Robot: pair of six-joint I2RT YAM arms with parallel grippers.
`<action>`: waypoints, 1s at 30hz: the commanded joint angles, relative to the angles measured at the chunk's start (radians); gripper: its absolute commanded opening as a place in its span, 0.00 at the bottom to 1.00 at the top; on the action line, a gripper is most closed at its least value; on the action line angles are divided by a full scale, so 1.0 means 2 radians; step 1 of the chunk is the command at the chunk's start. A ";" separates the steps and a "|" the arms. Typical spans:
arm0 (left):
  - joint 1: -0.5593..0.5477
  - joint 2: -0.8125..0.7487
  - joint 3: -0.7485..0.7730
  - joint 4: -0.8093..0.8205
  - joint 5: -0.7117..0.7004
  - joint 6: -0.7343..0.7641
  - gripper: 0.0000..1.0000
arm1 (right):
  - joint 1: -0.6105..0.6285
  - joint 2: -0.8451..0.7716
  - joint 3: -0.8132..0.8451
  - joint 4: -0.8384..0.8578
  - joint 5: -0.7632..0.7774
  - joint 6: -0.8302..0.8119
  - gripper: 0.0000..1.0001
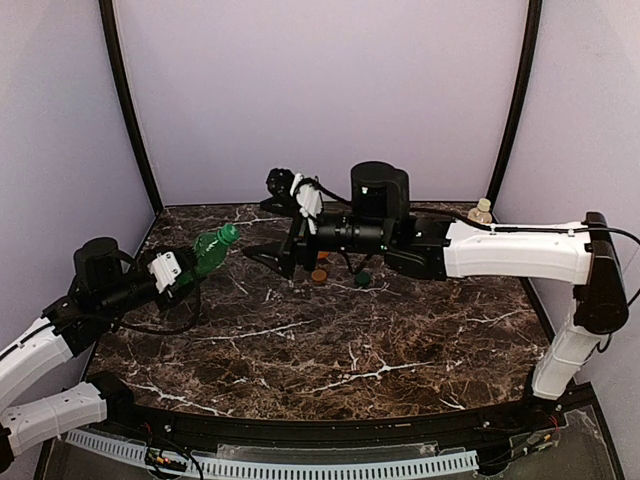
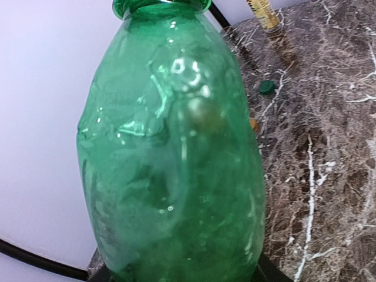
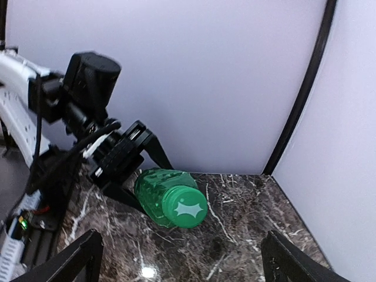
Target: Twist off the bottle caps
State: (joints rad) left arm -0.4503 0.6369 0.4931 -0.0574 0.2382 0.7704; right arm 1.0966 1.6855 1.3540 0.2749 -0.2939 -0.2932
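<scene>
My left jaws clamp the green bottle (image 1: 207, 255), presenting its bright green cap (image 3: 184, 207). My right jaws gape, facing it.

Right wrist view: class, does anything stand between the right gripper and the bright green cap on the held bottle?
Nothing visible does. The open right gripper faces the bright green cap across a clear gap, with only the table below. The cap sits on the green bottle that the left gripper holds.

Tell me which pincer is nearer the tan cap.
Right. The right pincer hovers open just left of the tan cap; the left pincer holds the bottle farther left.
</scene>
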 commanded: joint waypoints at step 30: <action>-0.003 -0.001 -0.022 0.062 -0.066 0.039 0.01 | -0.002 0.137 0.140 0.002 0.034 0.329 0.40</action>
State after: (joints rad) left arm -0.4519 0.6472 0.4553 0.0551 0.0948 0.8509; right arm 1.0851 1.9434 1.6257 0.2615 -0.2386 0.3756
